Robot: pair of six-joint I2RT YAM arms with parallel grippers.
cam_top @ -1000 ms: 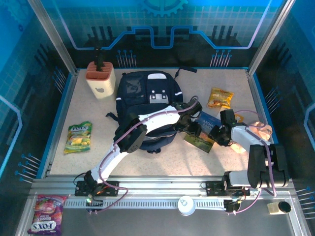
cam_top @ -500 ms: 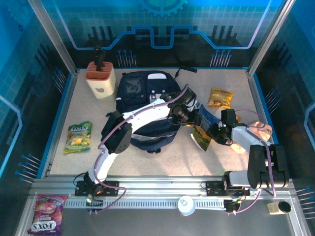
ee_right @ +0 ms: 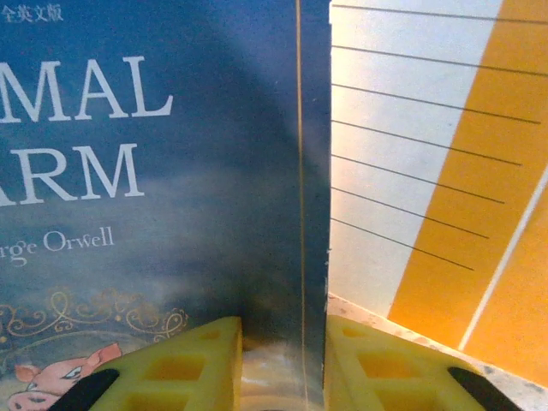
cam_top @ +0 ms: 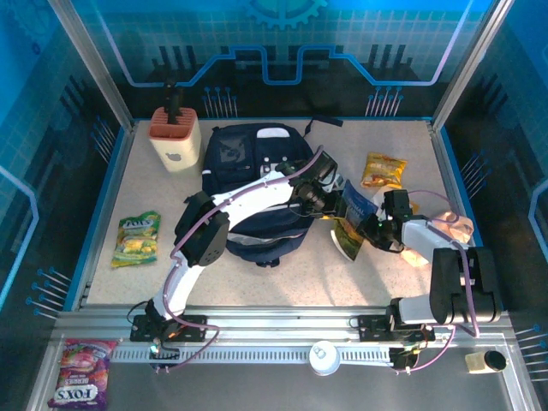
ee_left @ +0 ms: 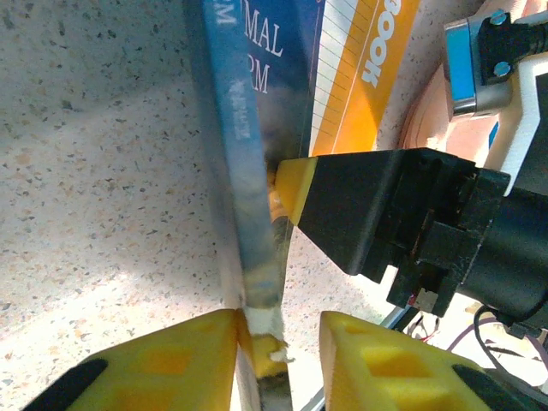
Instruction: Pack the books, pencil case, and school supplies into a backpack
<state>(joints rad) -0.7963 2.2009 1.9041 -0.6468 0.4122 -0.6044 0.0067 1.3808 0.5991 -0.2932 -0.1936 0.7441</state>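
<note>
The right fingers (cam_top: 373,226) are pinching the blue book (cam_top: 354,205) tight along one edge. The left fingers (cam_top: 336,205) are coming in on the other side. A second ago they were wider apart. Now they are closing around the book's corner. One finger is touching it, and there is a small gap beside the other, so they are not squeezing it yet.

The book has changed too. A second ago it was lying flatter on the bench (cam_top: 282,278). Now it is standing up on its edge, tipped a little, between the two sets of fingers. An orange notebook (ee_right: 445,171) is lying just behind the book, past the right fingers.

The backpack (cam_top: 248,163) is sitting behind the left fingers, under the left arm, and it is close by. The book is not in it yet.

I think the two arms are getting ready to share the book or pass it over. With the book up on its edge, it should be easier to slide it into the backpack. The left fingers probably need to finish closing first. If the right fingers let go too soon, the thin book could flop back down.
</note>
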